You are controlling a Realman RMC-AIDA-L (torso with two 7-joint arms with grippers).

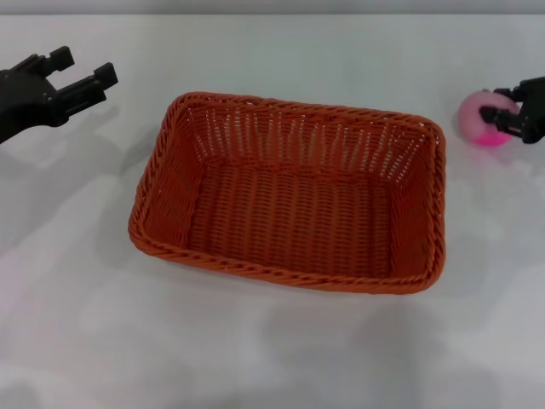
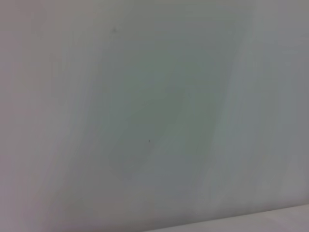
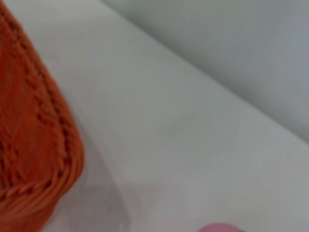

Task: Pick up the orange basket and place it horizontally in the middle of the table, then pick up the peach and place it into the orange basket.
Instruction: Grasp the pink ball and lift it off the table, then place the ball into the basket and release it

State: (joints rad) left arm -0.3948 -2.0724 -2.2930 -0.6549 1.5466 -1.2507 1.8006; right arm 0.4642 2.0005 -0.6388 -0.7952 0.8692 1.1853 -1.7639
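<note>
Orange basket (image 1: 289,194): you have it standing upright with its mouth up and nothing inside, its long side running across the middle of the white worktop (image 1: 272,358), slightly skewed; braided rim and woven floor are fully in the head view, while the right wrist view catches only one rounded corner (image 3: 34,145). Peach (image 1: 483,118): it lies on the worktop well to the right of the basket, near the far right edge, pink with a deeper magenta underside; in the right wrist view only a sliver of it (image 3: 219,227) shows at the frame's edge. Right gripper (image 1: 504,118): its dark fingers sit against the peach's right side, but whether they are closed on it you cannot tell, as the gripper is cut off by the frame. Left gripper (image 1: 81,75): it hovers spread wide and holding nothing over the far left of the worktop, apart from the basket. Worktop: plain, smooth, faintly glossy, with soft shadows. The left wrist view gives you only a blank pale surface.
</note>
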